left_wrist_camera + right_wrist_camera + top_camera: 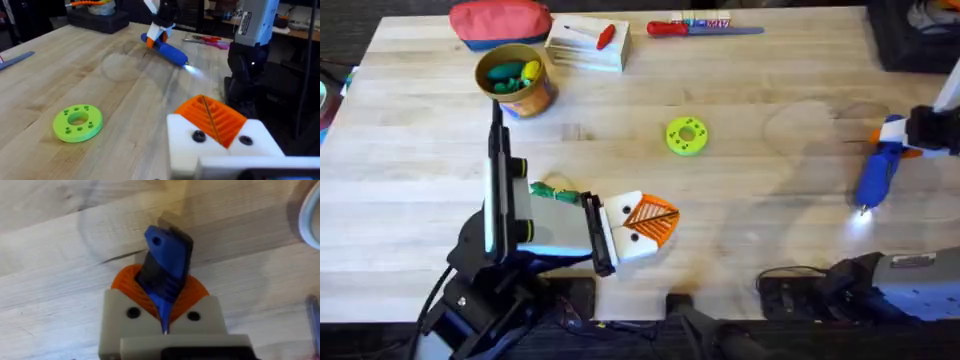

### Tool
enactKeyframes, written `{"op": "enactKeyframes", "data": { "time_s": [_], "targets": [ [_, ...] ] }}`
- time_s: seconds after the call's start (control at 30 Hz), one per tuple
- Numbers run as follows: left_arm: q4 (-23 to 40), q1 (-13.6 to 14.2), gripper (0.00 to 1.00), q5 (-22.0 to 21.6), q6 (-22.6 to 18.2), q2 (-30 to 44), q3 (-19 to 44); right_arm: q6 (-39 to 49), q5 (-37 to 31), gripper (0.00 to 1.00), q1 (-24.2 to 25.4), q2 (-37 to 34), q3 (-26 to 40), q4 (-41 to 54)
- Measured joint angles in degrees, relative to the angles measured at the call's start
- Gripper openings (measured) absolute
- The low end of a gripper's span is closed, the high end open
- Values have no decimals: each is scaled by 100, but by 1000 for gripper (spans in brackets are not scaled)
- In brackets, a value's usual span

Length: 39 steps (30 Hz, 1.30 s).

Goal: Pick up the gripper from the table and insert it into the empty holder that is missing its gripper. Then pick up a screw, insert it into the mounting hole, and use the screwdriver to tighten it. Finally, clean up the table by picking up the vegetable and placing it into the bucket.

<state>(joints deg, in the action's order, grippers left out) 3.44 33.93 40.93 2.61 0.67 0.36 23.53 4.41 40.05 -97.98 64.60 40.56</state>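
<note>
**Right arm holds screwdriver; vegetable sits in bucket**

Right gripper (165, 312): clamped on the blue screwdriver (876, 172), orange pads pressed to both sides of its body. In the overhead view the tool hangs at the table's right side, tip pointing toward the near edge, its lamp lit and throwing a bright spot on the wood.

Left gripper (645, 225): raised well above the table (770, 90), a little in front of centre. Its white holder (220, 150) carries orange ribbed wedges (212, 117) pressed flat together with nothing between them, so the pincer is closed and empty. Two dark screw heads show on the white block in the left wrist view.

Bucket (523, 92): stands far left, just in front of the red pouch (500, 20). The green vegetable (504, 74) lies inside it, beside a yellow item.

Green ring disc (686, 136): flat on the table at centre, well apart from both grippers.

Far edge: a white box (586, 44) with a red-handled tool on it, and a red-handled tool with a wide flat blade lying flat to its right.
</note>
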Motion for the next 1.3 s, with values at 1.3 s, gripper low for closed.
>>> {"op": "enactKeyframes", "data": {
  "time_s": [1.3],
  "targets": [
    [0,0,7,0,0,0,0,-2036,778,8,-2848,4815,195,-1642]
  ]
}}
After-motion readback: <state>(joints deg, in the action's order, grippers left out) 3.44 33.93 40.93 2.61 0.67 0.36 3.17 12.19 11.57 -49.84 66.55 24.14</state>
